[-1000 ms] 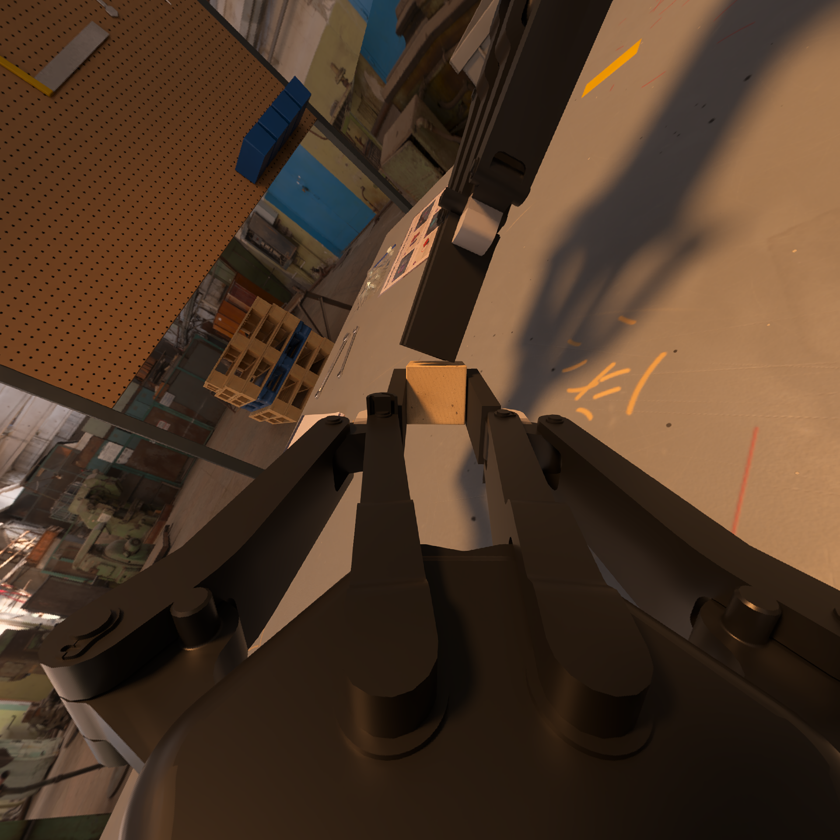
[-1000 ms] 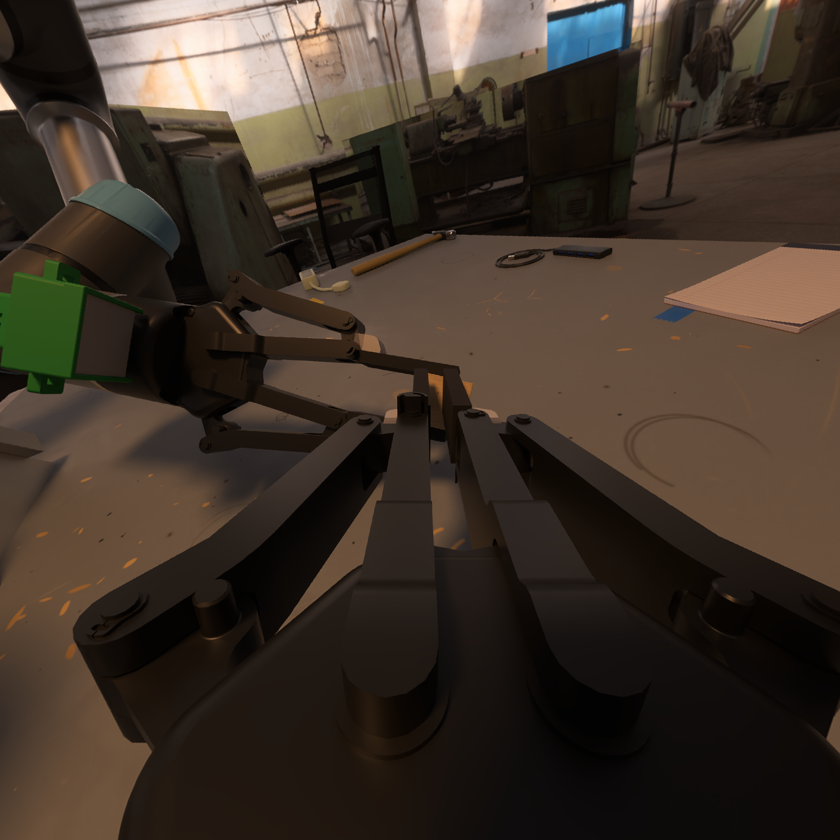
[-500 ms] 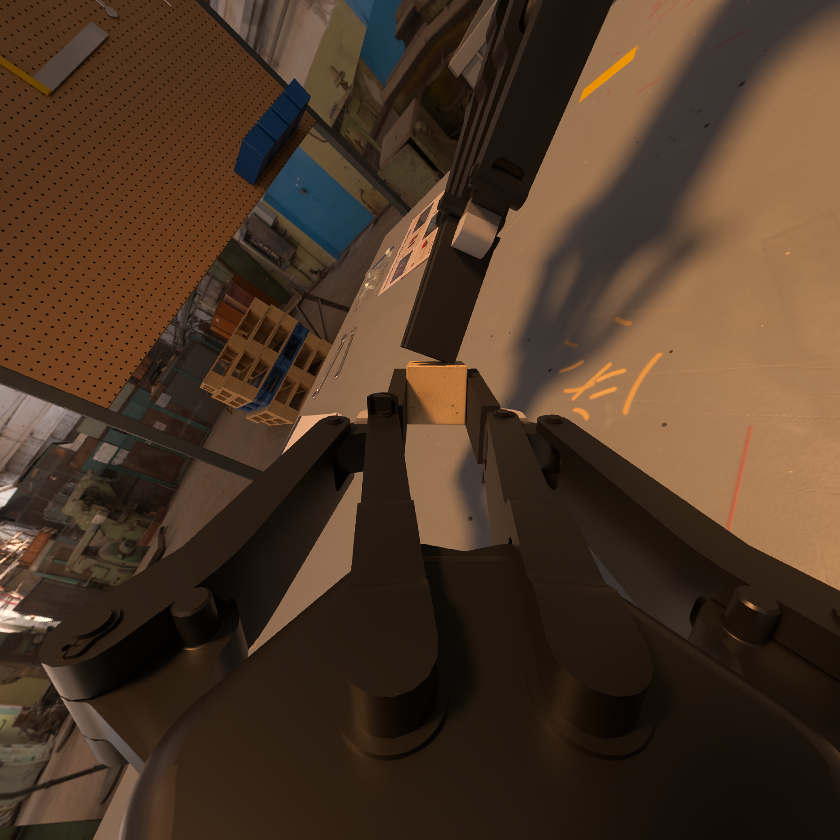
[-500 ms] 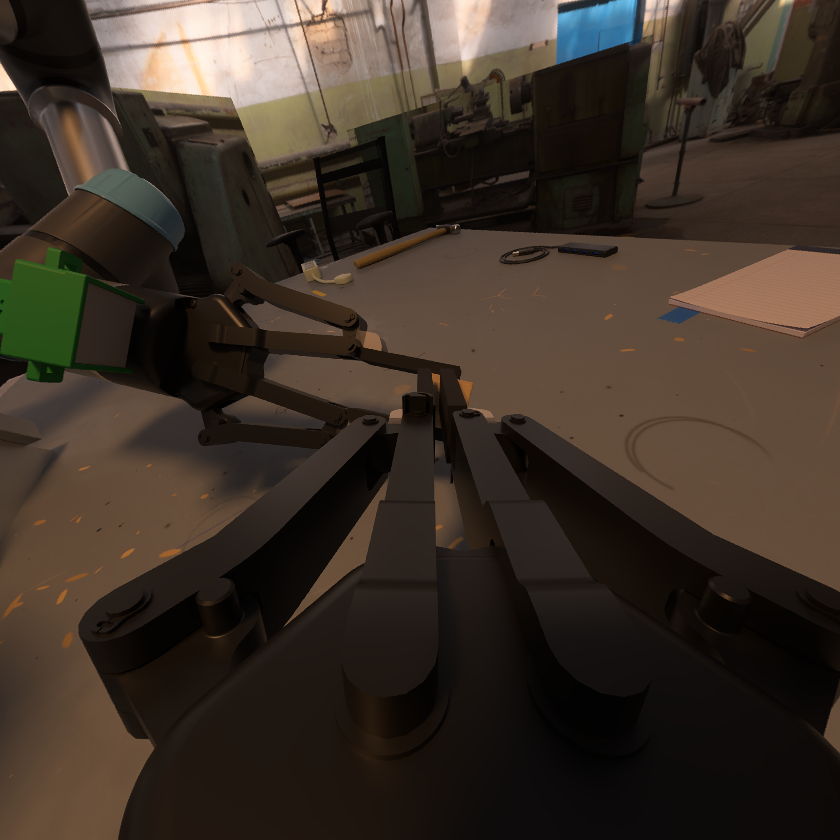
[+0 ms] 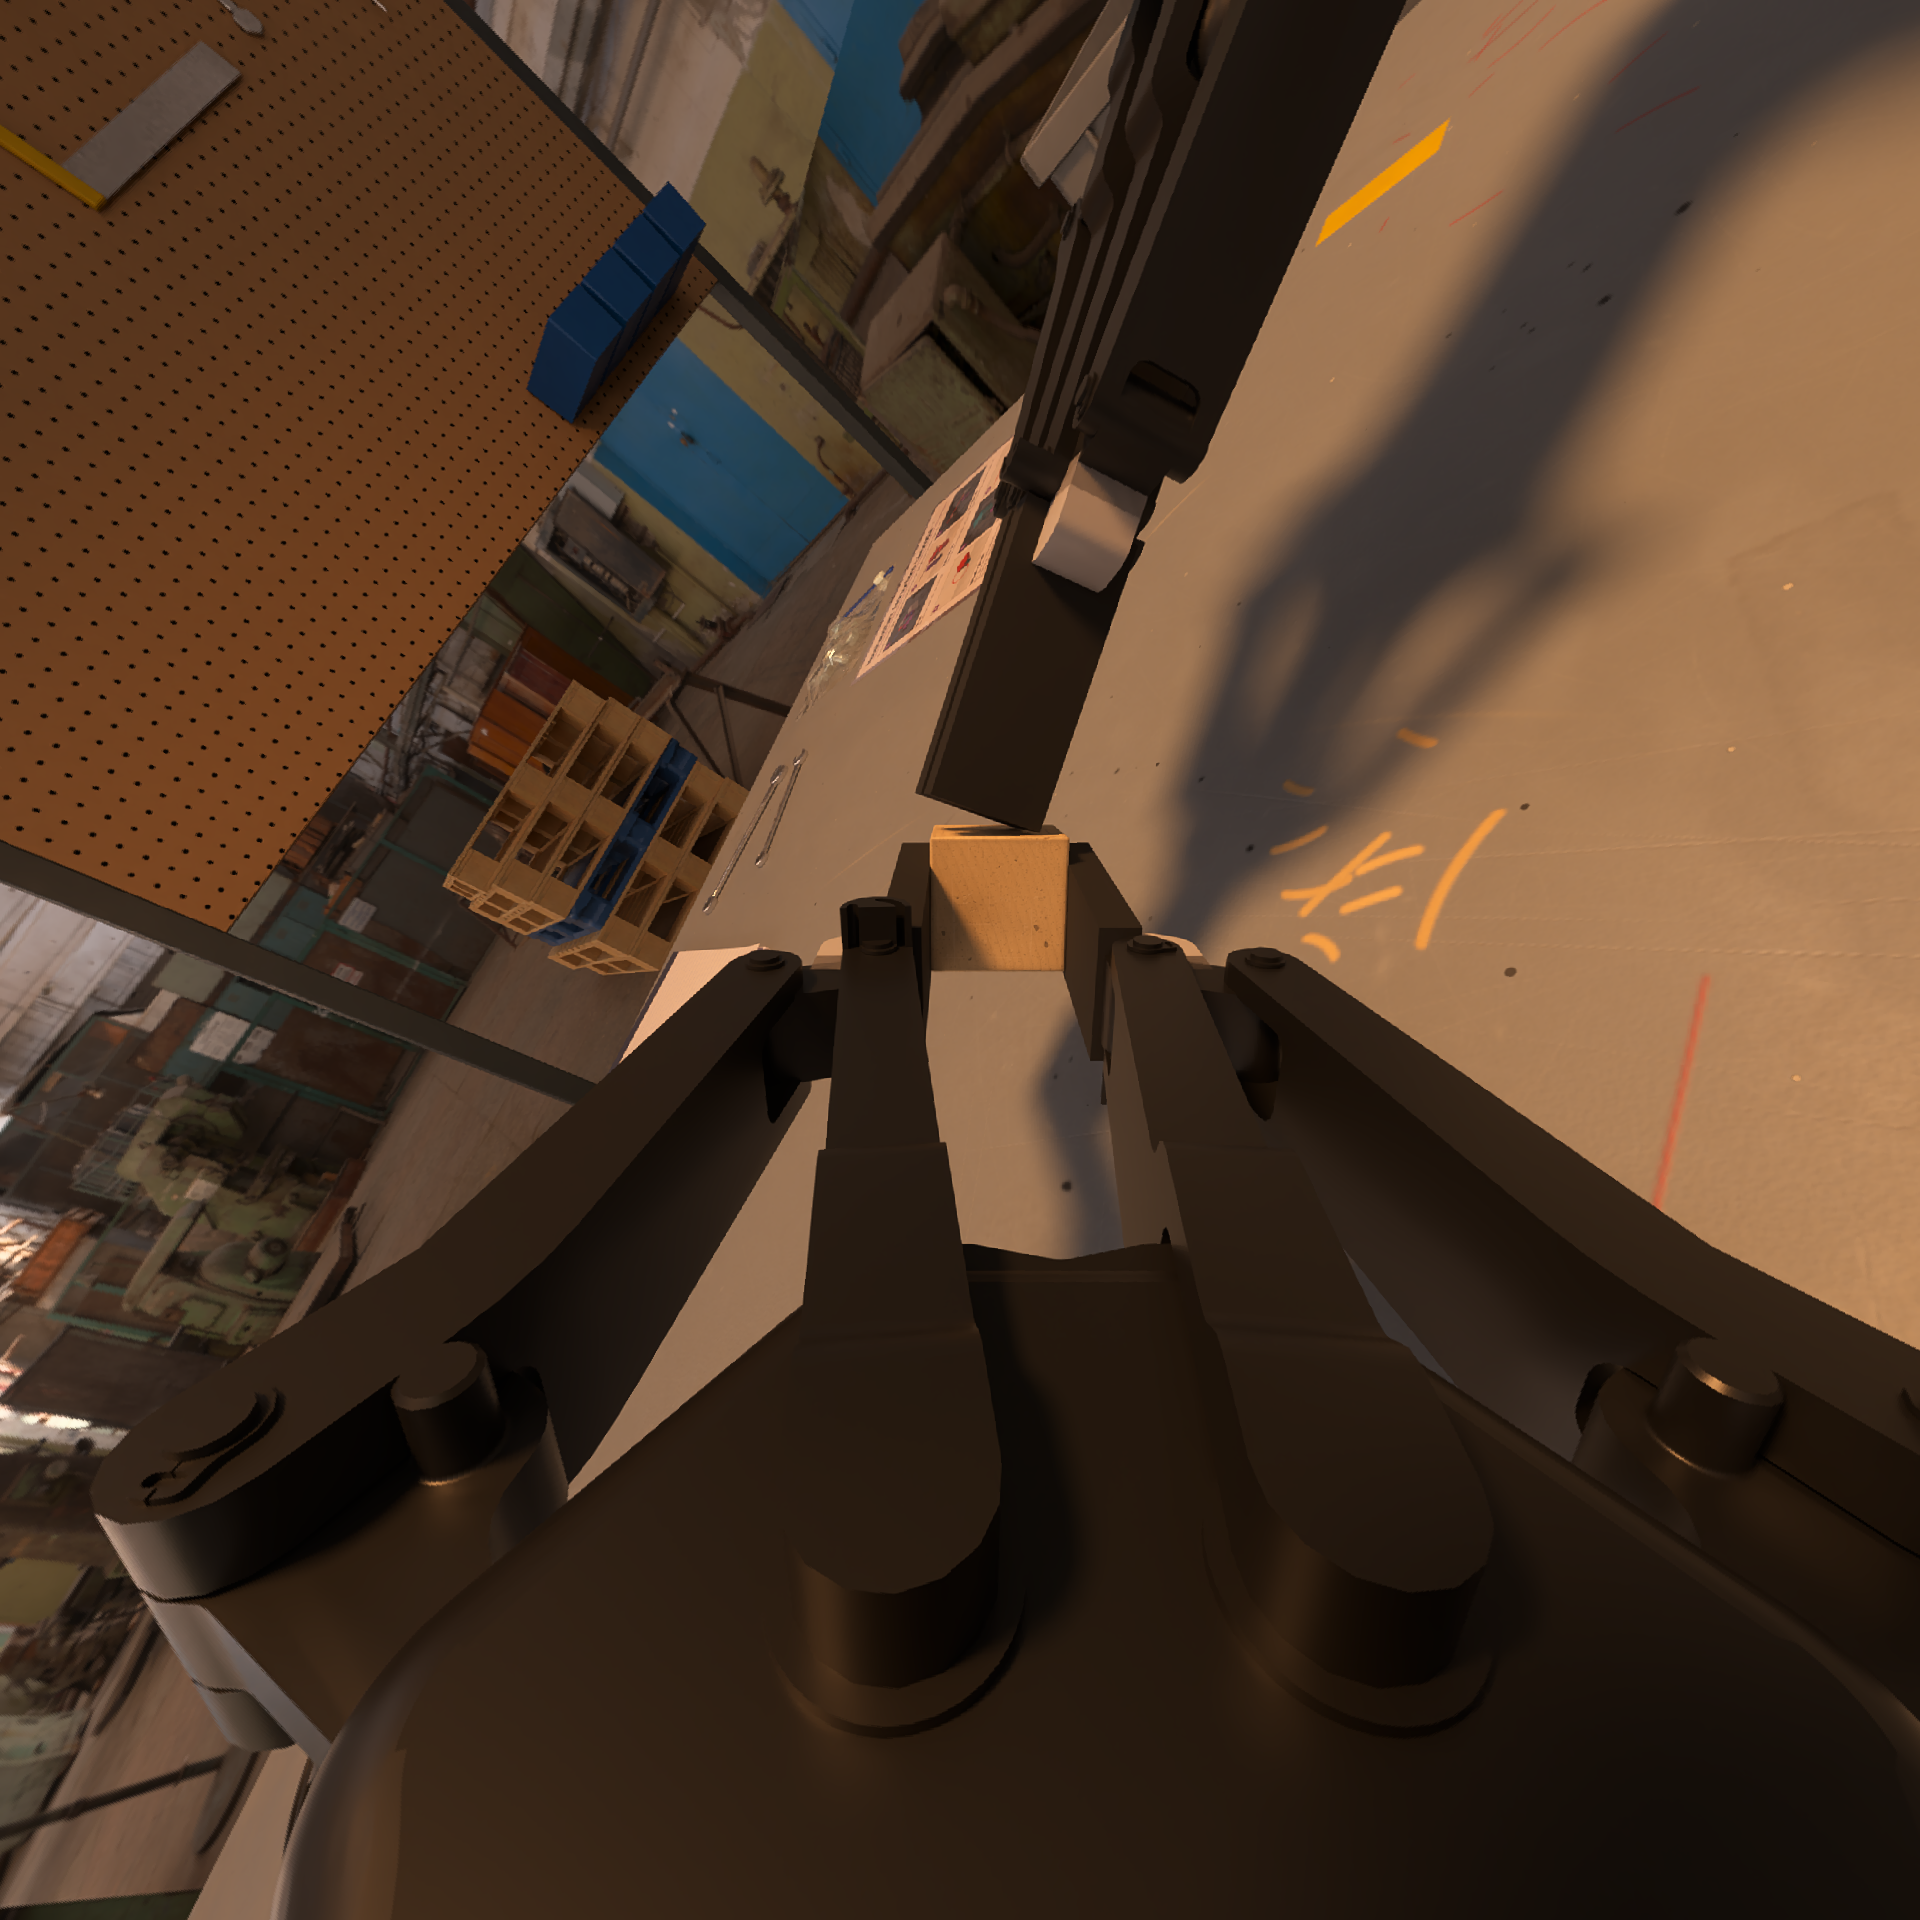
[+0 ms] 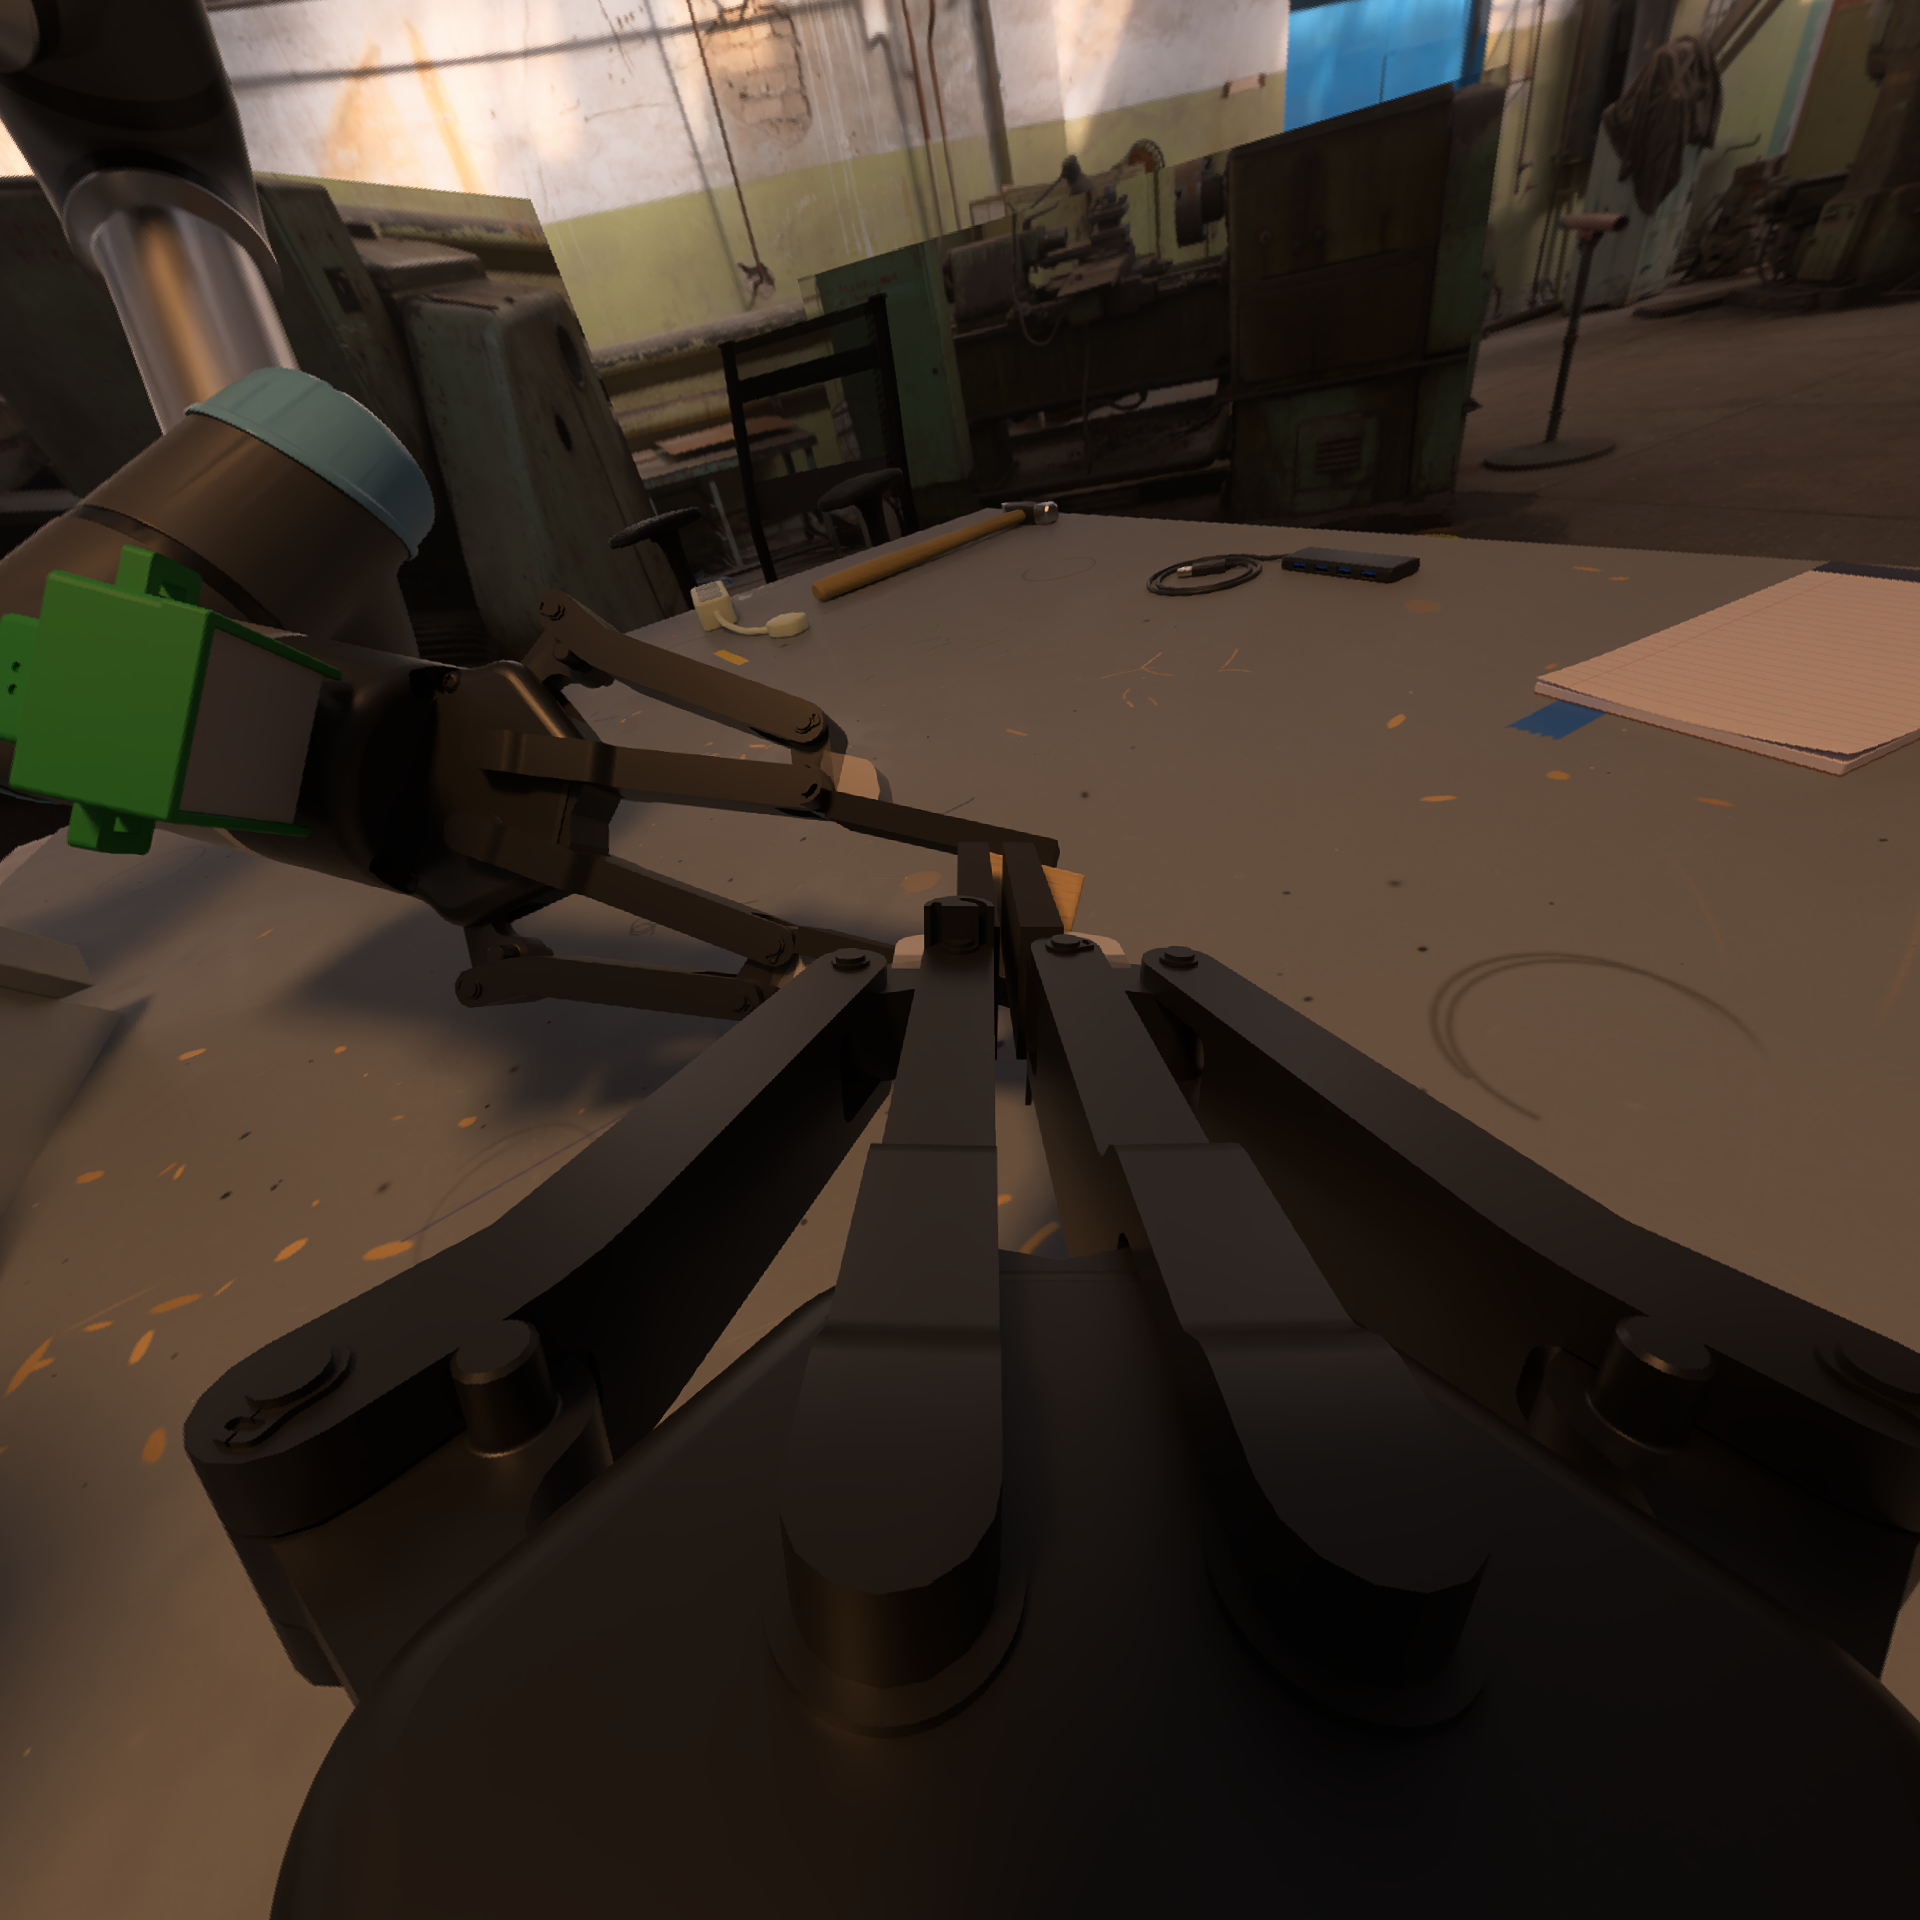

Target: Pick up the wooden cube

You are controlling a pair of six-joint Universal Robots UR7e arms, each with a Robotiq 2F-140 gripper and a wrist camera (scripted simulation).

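The wooden cube [image 5: 997, 914] is a light block clamped between the two fingertips of my left gripper [image 5: 1000, 883], which is shut on it over the grey table [image 5: 1558, 623]. In the left wrist view, a dark finger [image 5: 1008, 696] of the right gripper comes in from above, and its tip touches the cube's far edge. In the right wrist view my right gripper [image 6: 1003, 878] is shut with nothing between its fingers. It hides most of the cube, of which only a corner [image 6: 1068, 888] shows. The left gripper's upper finger [image 6: 914, 821] reaches in from the left.
On the far side of the table lie a hammer [image 6: 925, 545], a black hub with a coiled cable [image 6: 1351, 564], a small white plug [image 6: 727, 613] and a notepad [image 6: 1745, 675] at the right. A printed sheet [image 5: 935, 561] lies past the cube. A pegboard [image 5: 260, 416] stands beyond the table.
The background has shifted slightly in both views. The cube stays clamped in my left gripper. The right gripper's shut fingers stay at the cube.
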